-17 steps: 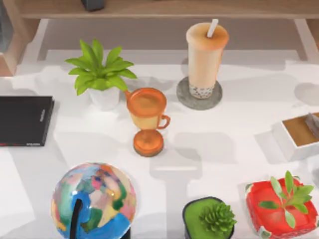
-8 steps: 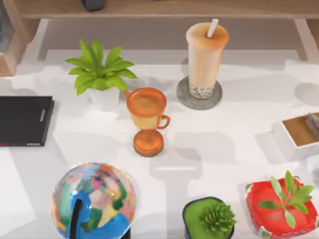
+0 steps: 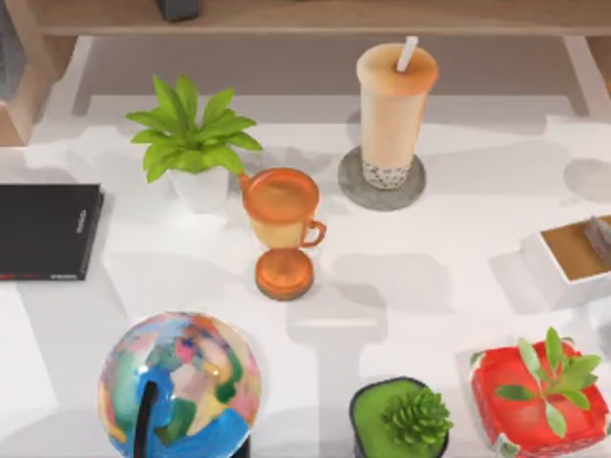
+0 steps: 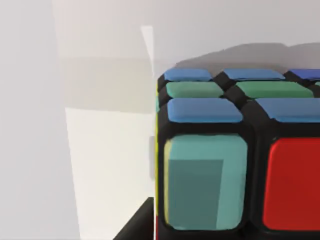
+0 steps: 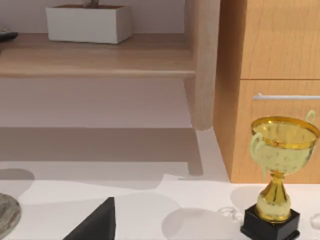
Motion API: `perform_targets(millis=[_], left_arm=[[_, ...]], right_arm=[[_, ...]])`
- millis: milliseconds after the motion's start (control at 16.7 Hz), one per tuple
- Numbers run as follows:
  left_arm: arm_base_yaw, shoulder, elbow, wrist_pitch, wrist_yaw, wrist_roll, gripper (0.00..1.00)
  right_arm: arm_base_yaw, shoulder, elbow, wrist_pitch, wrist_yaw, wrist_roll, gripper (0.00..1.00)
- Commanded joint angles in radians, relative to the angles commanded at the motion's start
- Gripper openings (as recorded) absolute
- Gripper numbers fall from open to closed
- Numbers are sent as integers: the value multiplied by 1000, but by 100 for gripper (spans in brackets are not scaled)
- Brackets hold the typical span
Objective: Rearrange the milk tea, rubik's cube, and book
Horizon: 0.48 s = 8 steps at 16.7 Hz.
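The milk tea (image 3: 393, 110), a tall clear cup of pale orange drink with dark pearls and a white straw, stands upright on a round grey coaster (image 3: 354, 193) at the table's back centre. The rubik's cube (image 4: 240, 155) looms very close in the left wrist view, with blue, green, teal and red tiles on a black frame. A dark part of my left gripper (image 4: 136, 227) shows right beside the cube's lower edge. A dark part of my right gripper (image 5: 95, 225) shows low in the right wrist view, facing a wooden shelf. The book is at the table's left edge.
An orange trophy cup (image 3: 281, 229) stands mid-table, a potted plant (image 3: 194, 143) behind it, and the black book (image 3: 48, 231) at the left. A globe (image 3: 179, 382), a green succulent pot (image 3: 401, 418), a red planter (image 3: 539, 396) and a white box (image 3: 568, 258) line the front and right. A gold trophy (image 5: 277, 175) stands by a wooden cabinet (image 5: 275, 60).
Nothing on the table has moved. Only the shading along the table's left edge has shifted a little.
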Motion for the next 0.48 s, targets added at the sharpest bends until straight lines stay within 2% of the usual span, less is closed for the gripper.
perform_targets(millis=[300, 480], left_arm=[[-1, 57, 196, -115, 1, 0, 0], [-2, 74, 247, -158, 0, -2, 0]], right_arm=[[0, 0, 0, 0, 0, 0, 100], [0, 0, 0, 0, 0, 0, 100]])
